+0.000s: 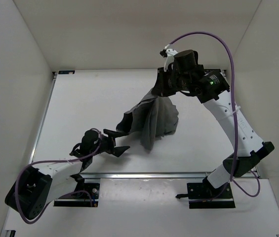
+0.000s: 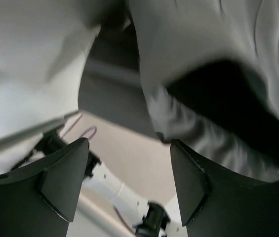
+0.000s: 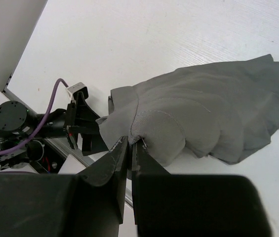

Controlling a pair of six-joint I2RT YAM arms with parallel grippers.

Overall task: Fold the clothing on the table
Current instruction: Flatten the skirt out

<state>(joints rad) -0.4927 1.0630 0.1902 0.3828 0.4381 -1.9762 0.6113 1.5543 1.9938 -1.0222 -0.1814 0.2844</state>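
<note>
Right fingers [image 3: 108, 167] pinch the clothing [image 3: 203, 118] at its bunched edge.

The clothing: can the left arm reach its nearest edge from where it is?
Probably yes: the left gripper is open right beside the near edge of the clothing, with nothing between them.

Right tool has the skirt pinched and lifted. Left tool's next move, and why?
Probably ease the left tool forward onto the near hanging corner of the pleated skirt, then close. Its jaws stand open just short of that corner, empty, while the right tool is shut on the skirt's upper edge; a second grip seems needed to spread it.
</note>
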